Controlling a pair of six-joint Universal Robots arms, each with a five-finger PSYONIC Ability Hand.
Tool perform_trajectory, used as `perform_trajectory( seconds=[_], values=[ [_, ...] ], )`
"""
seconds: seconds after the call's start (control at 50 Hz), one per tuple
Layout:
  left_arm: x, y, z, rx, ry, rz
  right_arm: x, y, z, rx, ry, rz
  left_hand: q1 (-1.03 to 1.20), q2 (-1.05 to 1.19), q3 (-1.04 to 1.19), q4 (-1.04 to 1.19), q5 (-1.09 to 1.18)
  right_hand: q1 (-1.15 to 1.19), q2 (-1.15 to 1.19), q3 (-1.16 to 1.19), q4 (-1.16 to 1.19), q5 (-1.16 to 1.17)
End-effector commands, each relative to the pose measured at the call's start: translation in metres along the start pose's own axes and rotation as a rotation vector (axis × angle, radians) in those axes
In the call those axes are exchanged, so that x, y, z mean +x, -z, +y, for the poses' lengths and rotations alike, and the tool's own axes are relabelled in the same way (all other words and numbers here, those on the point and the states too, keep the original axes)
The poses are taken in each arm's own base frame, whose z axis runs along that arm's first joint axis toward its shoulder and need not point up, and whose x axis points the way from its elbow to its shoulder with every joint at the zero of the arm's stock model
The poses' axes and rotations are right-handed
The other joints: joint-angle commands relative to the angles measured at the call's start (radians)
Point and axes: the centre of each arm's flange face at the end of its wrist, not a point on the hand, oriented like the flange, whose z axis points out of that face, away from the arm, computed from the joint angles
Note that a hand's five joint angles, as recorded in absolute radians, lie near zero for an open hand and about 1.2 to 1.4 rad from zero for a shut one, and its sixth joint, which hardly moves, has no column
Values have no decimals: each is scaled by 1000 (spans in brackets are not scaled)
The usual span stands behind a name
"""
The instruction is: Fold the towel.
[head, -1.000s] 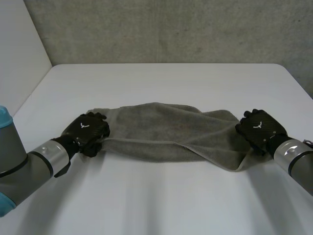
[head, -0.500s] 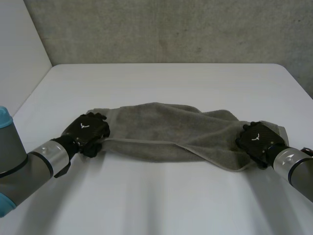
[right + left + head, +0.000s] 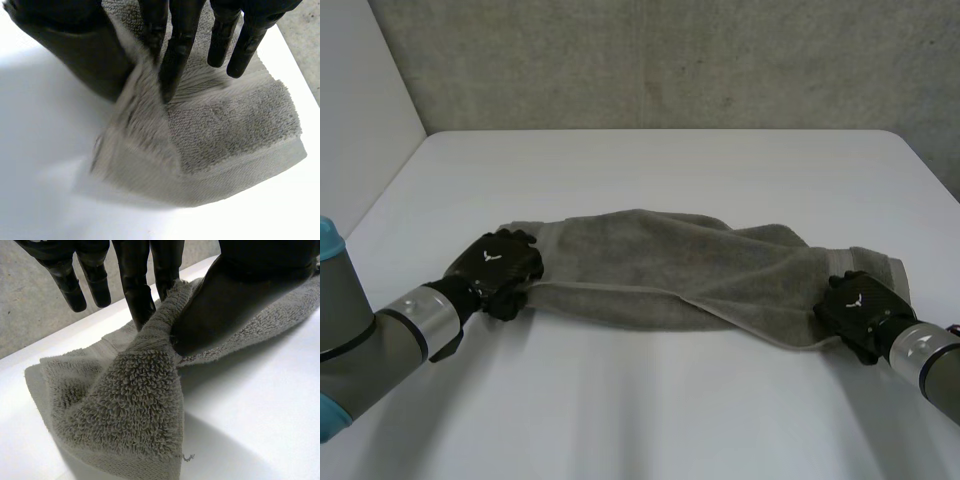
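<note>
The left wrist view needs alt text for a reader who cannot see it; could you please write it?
The left robot hand pinches a raised fold of the grey towel between its thumb and fingers. The towel's bunched end rests on the white table.

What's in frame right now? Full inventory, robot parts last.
towel: 1, grey, stretched sideways across the middle of the table, bunched, between the two hands
table: 1, white, under everything
wall: 1, grey concrete, behind the table's far edge
side panel: 1, white, beyond the table's left edge
left arm: 1, grey with a light-blue cap, near left
right arm: 1, grey, near right
left hand: 1, black, at the towel's left end, fingers and thumb pinching a fold
right hand: 1, black, at the towel's right end, pinching it likewise
</note>
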Motion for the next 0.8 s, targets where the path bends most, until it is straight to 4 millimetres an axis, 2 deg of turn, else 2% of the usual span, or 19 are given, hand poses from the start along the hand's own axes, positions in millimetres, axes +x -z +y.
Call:
perform_trajectory(
  seconds=[0.02,0.1,0.18,0.2,0.24,0.36,0.42,0.46,0.48,0.52,0.54,0.58,0.62,0.64,0.68,0.7,0.74,0.76,0.8],
  values=[
    [0,2,-3,6,-3,-3,7,2,-5,15,-33,4,129,91,-51,-59,81,197,203,-42,-76,198],
    [1,7,-10,10,-2,-2,19,11,-15,31,-132,16,129,91,-51,-59,81,197,203,-42,-76,198],
    [4,24,-30,42,-11,10,40,35,-47,138,-336,-7,129,91,-51,-59,81,197,203,-42,-76,198],
    [4,24,-30,43,-11,10,40,35,-47,138,-337,-7,129,91,-51,-59,81,197,203,-42,-76,198],
    [5,30,-38,58,-6,23,46,47,-63,214,-403,-38,129,91,-51,-59,81,197,203,-42,-76,198],
    [-5,31,-40,57,-1,-5,55,47,-69,236,-377,-16,129,91,-51,-59,81,197,203,-42,-76,198],
    [-16,25,-40,62,0,-30,70,32,-65,184,-293,62,129,91,-51,-59,81,197,203,-42,-76,198],
    [-22,8,-32,39,-1,-20,76,25,-67,181,-257,81,129,91,-51,-59,81,197,203,-42,-76,198],
    [-22,8,-32,39,-1,-19,76,25,-67,181,-257,81,129,91,-51,-59,81,197,203,-42,-76,198],
    [-32,-13,-32,40,-6,-19,81,11,-78,205,-192,91,129,91,-51,-59,81,197,203,-42,-76,198],
    [-32,-13,-32,40,-6,-19,82,11,-78,205,-192,91,129,91,-51,-59,81,197,203,-42,-76,198],
    [-40,-24,-35,52,-16,-33,88,-3,-95,259,-139,106,129,91,-51,-59,81,197,203,-42,-76,198],
    [-51,-46,-49,99,-53,-64,94,-12,-103,290,-113,128,129,91,-51,-59,81,197,203,-42,-76,198],
    [-51,-47,-49,99,-53,-64,94,-12,-103,290,-112,128,129,91,-51,-59,81,197,203,-42,-76,198],
    [-53,-68,-81,204,-119,-70,114,-23,-129,396,-53,223,129,91,-51,-59,81,197,203,-42,-76,198],
    [-53,-68,-81,205,-119,-70,114,-23,-129,397,-52,224,129,91,-51,-59,81,197,203,-42,-76,198],
    [-65,-77,-132,373,-200,-121,154,-14,-167,550,1,417,129,91,-51,-59,81,197,203,-42,-76,198],
    [-65,-77,-133,374,-200,-122,154,-14,-168,551,1,418,129,91,-51,-59,81,197,203,-42,-76,198],
    [-74,-70,-194,590,-280,-194,193,18,-210,731,-13,621,129,91,-51,-59,81,197,203,-42,-76,198]
  ],
)
